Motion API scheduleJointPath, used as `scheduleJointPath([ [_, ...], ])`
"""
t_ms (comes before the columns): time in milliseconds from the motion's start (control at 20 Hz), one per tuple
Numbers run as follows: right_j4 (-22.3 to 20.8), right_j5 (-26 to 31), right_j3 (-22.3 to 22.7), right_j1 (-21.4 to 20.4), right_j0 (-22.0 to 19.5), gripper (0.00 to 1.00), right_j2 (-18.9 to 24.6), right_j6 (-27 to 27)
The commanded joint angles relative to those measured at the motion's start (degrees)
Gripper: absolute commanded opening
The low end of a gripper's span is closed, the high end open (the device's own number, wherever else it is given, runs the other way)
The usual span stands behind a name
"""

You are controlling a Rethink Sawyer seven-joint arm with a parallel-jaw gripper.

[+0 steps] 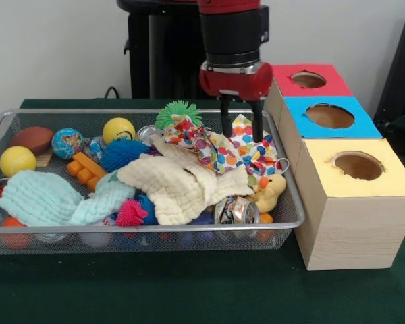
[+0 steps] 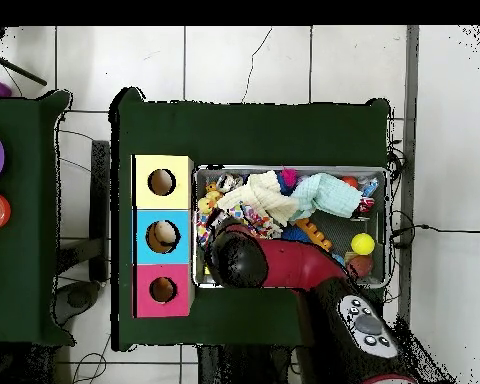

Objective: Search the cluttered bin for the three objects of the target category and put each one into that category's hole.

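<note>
A wire mesh bin (image 1: 67,112) holds a jumble of toys and cloths. My gripper (image 1: 241,135) hangs open over its right back corner, with the fingertips just above a polka-dot cloth (image 1: 219,150) and nothing between them. A cream cloth (image 1: 179,185) lies in the middle and a mint cloth (image 1: 47,199) at the left. Right of the bin stand three boxes with round holes: red (image 1: 309,79), blue (image 1: 331,116) and yellow (image 1: 358,165). In the overhead view the arm (image 2: 284,262) covers the gripper, and a tan thing shows inside the blue box's hole (image 2: 163,236).
The bin also holds a green spiky ball (image 1: 178,111), two yellow balls (image 1: 119,128) (image 1: 17,160), a globe ball (image 1: 67,142), a brown football (image 1: 34,138), a blue spiky ball (image 1: 121,154), a pink spiky ball (image 1: 130,213), a rubber duck (image 1: 270,191), a can (image 1: 236,210) and an orange toy (image 1: 86,169).
</note>
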Motion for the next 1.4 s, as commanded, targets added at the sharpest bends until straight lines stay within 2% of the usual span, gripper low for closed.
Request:
scheduleJointPath([
  [50, 7.60, -3.04, -4.92, 1.71, 9.65, 1.00, -4.86, 14.28],
  [150, 11.95, -2.65, -4.05, 1.49, 11.59, 1.00, -5.73, 17.08],
  [350, 23.55, -1.25, -2.75, 2.31, 15.48, 1.00, -8.80, 24.07],
  [450, 27.46, -1.81, -3.18, 3.97, 17.49, 1.00, -11.56, 24.57],
  [600, 32.42, -2.98, -2.66, 6.25, 17.35, 1.00, -12.02, 24.27],
  [850, 37.74, -5.45, -1.31, 8.58, 16.19, 1.00, -12.46, 24.88],
  [1050, 40.34, -9.67, 0.14, 10.34, 13.55, 1.00, -10.41, 25.57],
  [1350, 43.60, -10.48, -0.18, 11.27, 14.18, 1.00, -11.02, 25.12],
  [1400, 44.66, -9.39, -0.76, 11.09, 15.87, 1.00, -12.92, 24.86],
])
